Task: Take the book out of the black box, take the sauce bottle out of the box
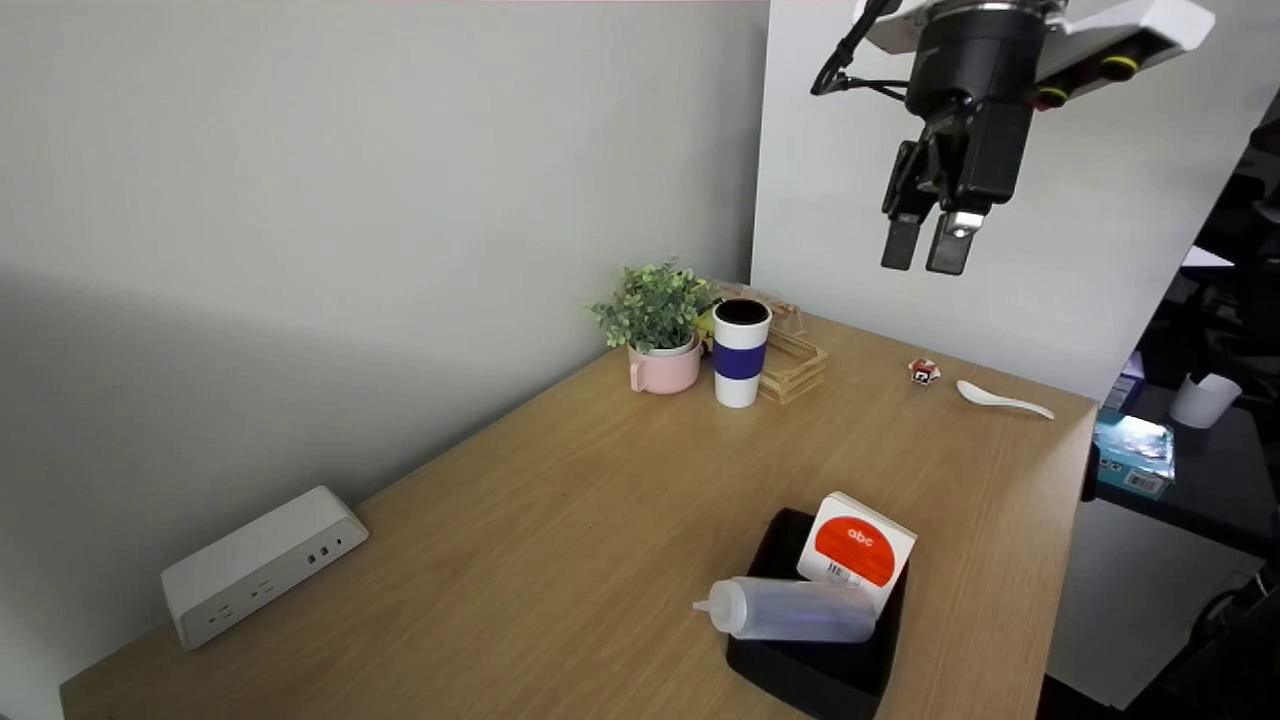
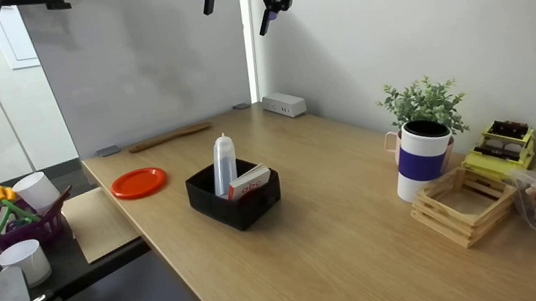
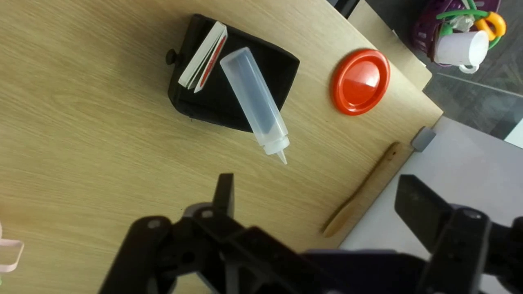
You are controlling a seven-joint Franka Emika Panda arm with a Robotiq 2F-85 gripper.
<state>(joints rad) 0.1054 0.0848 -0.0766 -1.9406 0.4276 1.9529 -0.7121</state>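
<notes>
The black box [image 1: 790, 678] [image 2: 261, 205] rests on the wooden table, holding both the book and the bottle. Leaning inside it is the white book [image 1: 858, 550] [image 2: 250, 180] [image 3: 203, 57], its red-orange circle facing the camera in an exterior view and one end rising past the rim. The translucent sauce bottle [image 1: 800, 610] [image 2: 224, 163] [image 3: 259, 98] lies tilted across the box, its cap end jutting out over the wall. High above the table hangs my gripper [image 1: 923, 260] [image 2: 237, 21] [image 3: 316, 181], open, with nothing between its fingers and well apart from the box.
A red plate [image 2: 138, 183] and a wooden spatula [image 3: 367, 190] lie beyond the box. Along the wall stand a white cup with a blue band [image 1: 740, 355], a potted plant [image 1: 665, 365], a wooden crate [image 2: 467, 203] and a white power strip [image 1: 265, 565]. A white spoon [image 1: 1000, 400] lies near the table edge.
</notes>
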